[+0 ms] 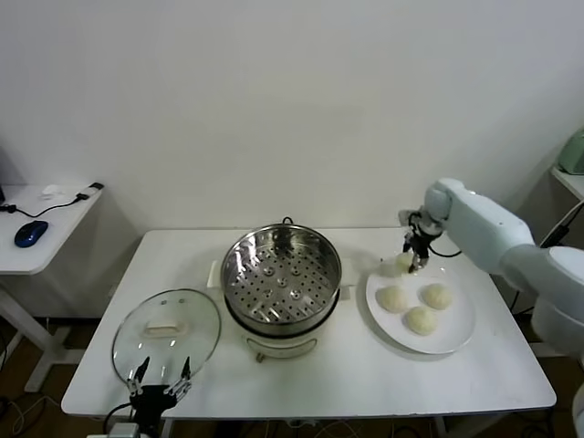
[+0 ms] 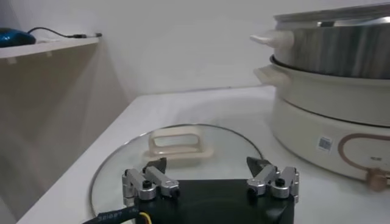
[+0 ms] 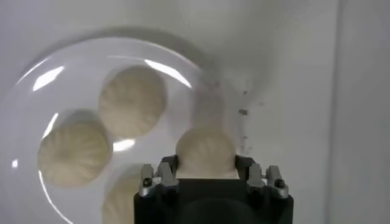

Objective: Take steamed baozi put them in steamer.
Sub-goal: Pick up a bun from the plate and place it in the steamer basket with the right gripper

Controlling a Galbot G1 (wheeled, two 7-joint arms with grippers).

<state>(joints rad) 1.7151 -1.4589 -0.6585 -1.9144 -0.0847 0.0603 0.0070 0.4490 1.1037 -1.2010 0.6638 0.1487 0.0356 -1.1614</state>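
My right gripper (image 1: 408, 263) is shut on a cream-white baozi (image 1: 403, 262) and holds it just above the far left rim of the white plate (image 1: 456, 336). In the right wrist view the baozi (image 3: 205, 152) sits between the jaws. Three more baozi (image 1: 393, 298) (image 1: 437, 296) (image 1: 421, 319) lie on the plate; they also show in the right wrist view (image 3: 132, 101). The steamer (image 1: 281, 274), shiny steel with a perforated tray, stands empty at the table's middle. My left gripper (image 1: 161, 372) is open and idle at the table's front left, over the glass lid.
A round glass lid (image 1: 166, 333) with a cream handle lies flat at the front left, seen close in the left wrist view (image 2: 177, 143). A side desk (image 1: 36, 228) with a blue mouse stands at the far left. The steamer's side (image 2: 332, 91) rises beside the left gripper.
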